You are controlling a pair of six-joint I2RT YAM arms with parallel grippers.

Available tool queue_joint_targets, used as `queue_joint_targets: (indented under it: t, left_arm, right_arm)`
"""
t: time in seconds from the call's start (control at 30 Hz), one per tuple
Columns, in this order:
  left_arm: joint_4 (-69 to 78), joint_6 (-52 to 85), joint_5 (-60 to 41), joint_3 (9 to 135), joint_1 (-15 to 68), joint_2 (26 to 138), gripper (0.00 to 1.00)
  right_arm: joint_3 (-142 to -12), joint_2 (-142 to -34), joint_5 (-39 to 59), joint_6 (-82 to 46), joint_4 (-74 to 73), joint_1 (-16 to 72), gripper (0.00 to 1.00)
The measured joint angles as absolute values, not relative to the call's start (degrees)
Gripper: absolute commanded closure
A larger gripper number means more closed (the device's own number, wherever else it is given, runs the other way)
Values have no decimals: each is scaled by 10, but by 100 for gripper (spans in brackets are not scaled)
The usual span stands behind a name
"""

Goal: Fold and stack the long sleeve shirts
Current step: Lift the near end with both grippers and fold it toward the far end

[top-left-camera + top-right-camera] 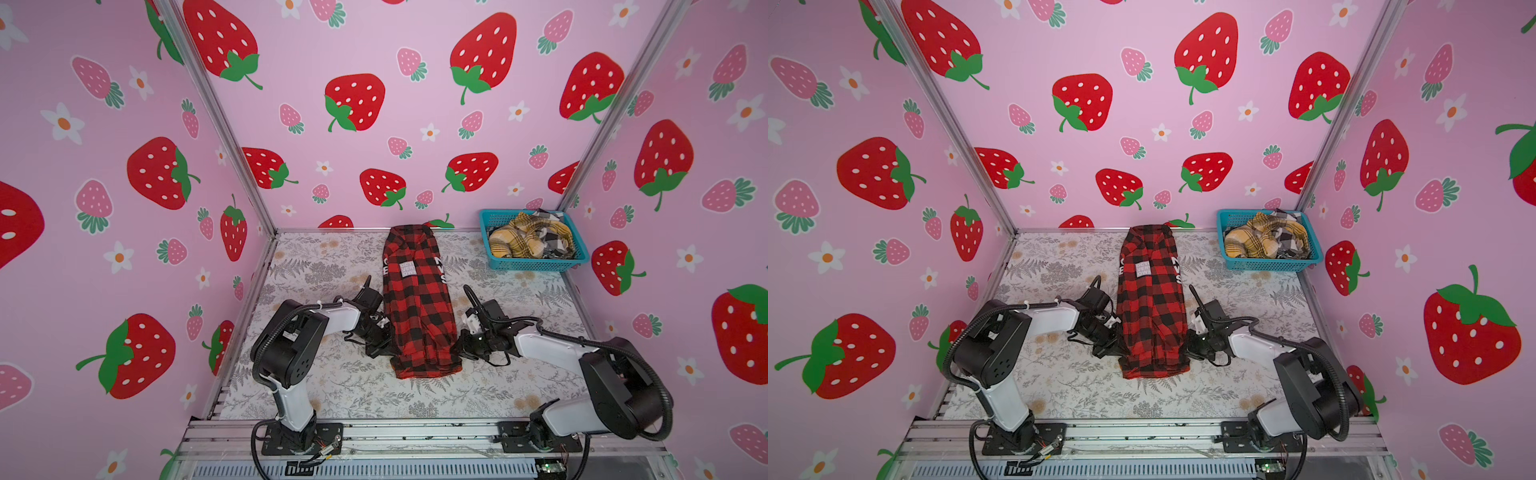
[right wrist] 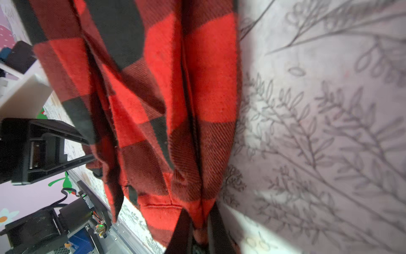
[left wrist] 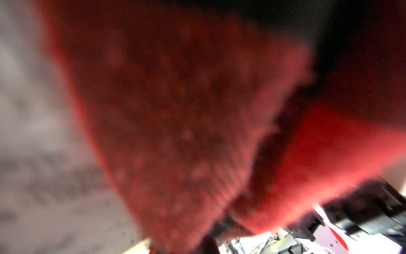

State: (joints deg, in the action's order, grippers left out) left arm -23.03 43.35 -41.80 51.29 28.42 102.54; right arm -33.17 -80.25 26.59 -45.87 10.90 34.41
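Lying lengthwise down the middle of the table in both top views, the red-and-black shirt is folded into a long narrow strip. Collar end is toward the back wall, hem end toward the arm bases. White label sits near the collar end and bits of white lettering show at the strip's side edges.

Left claw is low at the strip's left edge near the hem. Right claw is opposite it at the right edge. Blue basket stands in the back right corner, well apart from the strip, w/ crumpled plaid garments inside, yellow and black-and-white.

Left wrist view: v. blurred. Red shirt cloth fills most of it, right up against the lens, w/ grey table beside it. Claw itself can't be made out here.

Right wrist view: shirt hangs in soft pleats beside the fern-print table. Right claw is closed, hem cloth pinched between its two dark fingers. Left claw shows across the cloth, its fingers converging on the far edge and nipped tight on it.
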Motion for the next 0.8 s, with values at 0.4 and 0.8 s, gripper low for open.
queue_joint_targets:
  t: [0.4, 0.8]
  left_arm:
    - [-319, 459, -395, 458, 348, 894, 100]
    - [-334, 513, -409, 414, 374, 813, 100]
  right_arm:
    - [-293, -644, 206, -532, 216, 460, 100]
    - [-316, -584, 193, -598, 283, 509, 100]
